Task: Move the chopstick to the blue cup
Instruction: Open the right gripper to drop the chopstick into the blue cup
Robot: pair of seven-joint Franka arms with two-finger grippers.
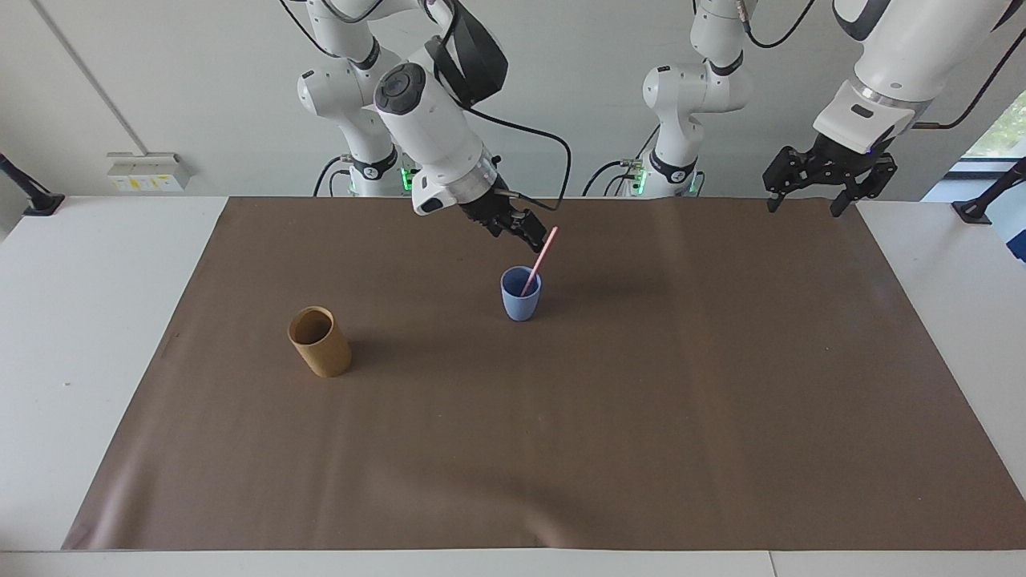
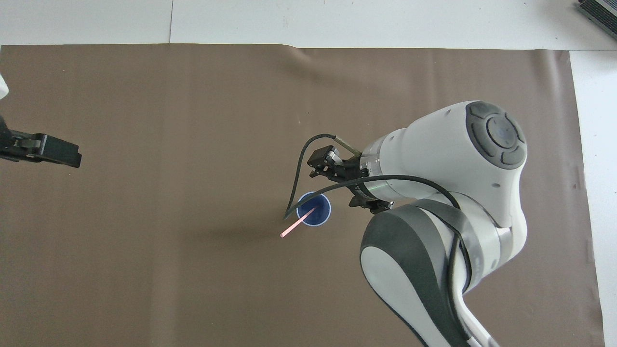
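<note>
From my remote station I counted two cups, one stick and two grippers. The small light-blue tapered cup (image 1: 521,293) stood upright near the middle of the brown paper mat (image 1: 641,417), and I took it as my landmark. The single thin pink chopstick rod (image 1: 539,261) stood in that cup, lower end inside, leaning over the rim toward the left arm's end of the table. The right gripper (image 1: 523,228) hung in the air just beside the rod's upper end, fingers apart and holding nothing; whether one finger brushed the rod I could not quite tell. The tall tan-brown cardboard cylinder cup (image 1: 320,342) stood well apart from the blue cup, toward the right arm's end. The left gripper (image 1: 827,178) waited, spread open and empty, well apart from the cup.
</note>
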